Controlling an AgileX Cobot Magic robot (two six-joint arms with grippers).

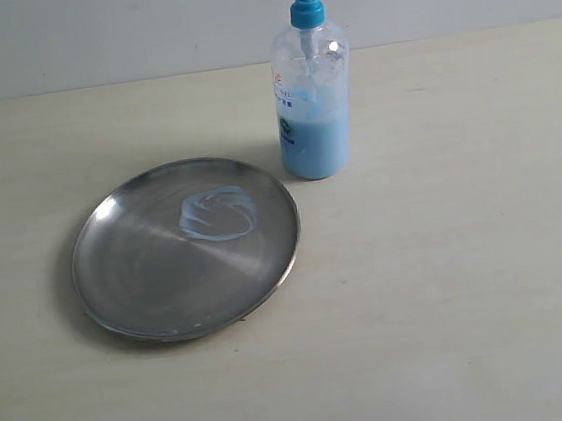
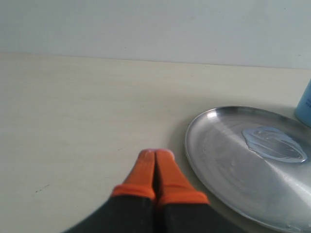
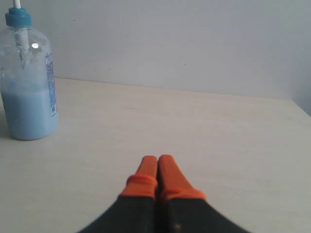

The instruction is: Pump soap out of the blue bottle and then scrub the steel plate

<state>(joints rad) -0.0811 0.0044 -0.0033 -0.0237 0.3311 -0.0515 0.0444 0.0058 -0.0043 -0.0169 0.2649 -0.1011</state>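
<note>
Two grippers, both pressed closed and empty. Your left gripper (image 2: 155, 154) had its orange-tipped black fingers (image 2: 143, 170) touching along their length with nothing between them. It hung well above the bare pale wooden worktop (image 1: 450, 283), just beside the rim of the wide, shallow round plate of brushed silver steel (image 1: 137, 276). The tips didn't touch the worktop. Your right gripper (image 3: 158, 159) was the same: tips together, gripping nothing, over open worktop and well apart from the tall clear plastic bottle with light-blue liquid and a blue pump head (image 1: 312, 107). Neither gripper showed in the exterior view.

The steel plate lay flat on the left half of the worktop, between the wall-side edge and the front edge. The soap (image 1: 218, 214) was a thin whitish-blue smear on the plate's floor, off centre, on the side toward the blue bottle. Tiny pale specks (image 1: 178, 332) sat by the rim facing the front edge, too small to identify.

The blue bottle stood upright near the worktop's edge along the pale grey wall (image 1: 91, 29), near the plate's rim but apart from it. Liquid filled roughly its lower half. A small printed label (image 1: 285, 120) showed on its side. The frame cut off the top of the pump head.
</note>
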